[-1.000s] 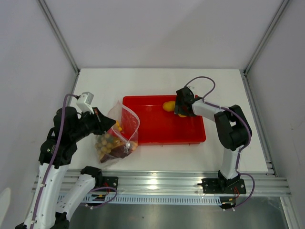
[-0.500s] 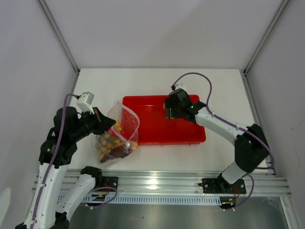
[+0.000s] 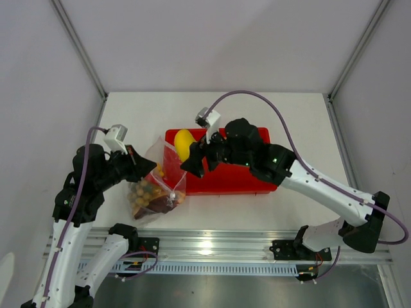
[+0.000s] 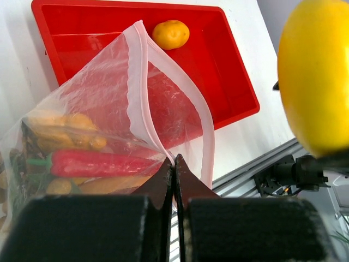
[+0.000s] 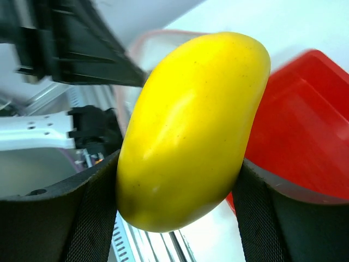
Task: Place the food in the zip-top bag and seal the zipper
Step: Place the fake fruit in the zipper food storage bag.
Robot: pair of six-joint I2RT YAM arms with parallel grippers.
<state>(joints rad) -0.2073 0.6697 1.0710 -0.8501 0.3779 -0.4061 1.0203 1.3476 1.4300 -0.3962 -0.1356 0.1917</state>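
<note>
clamping a yellow fruit [image 3: 184,144], the right gripper [image 3: 194,155] must next reach the zip-top bag [image 4: 109,103] the left gripper [image 4: 174,166] apparently pinches open.

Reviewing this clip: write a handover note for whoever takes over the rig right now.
Left gripper: shut on the pinkish zipper strip of the clear zip-top bag, propping its mouth open.
Right gripper: shut on a yellow egg-shaped fruit, raised over the red rectangular tray at the end beside the bag.
Done: small tan round fruits and a long red pepper are bagged.
Left: drop this fruit in, fetch the round orange piece from the tray, seal.
</note>
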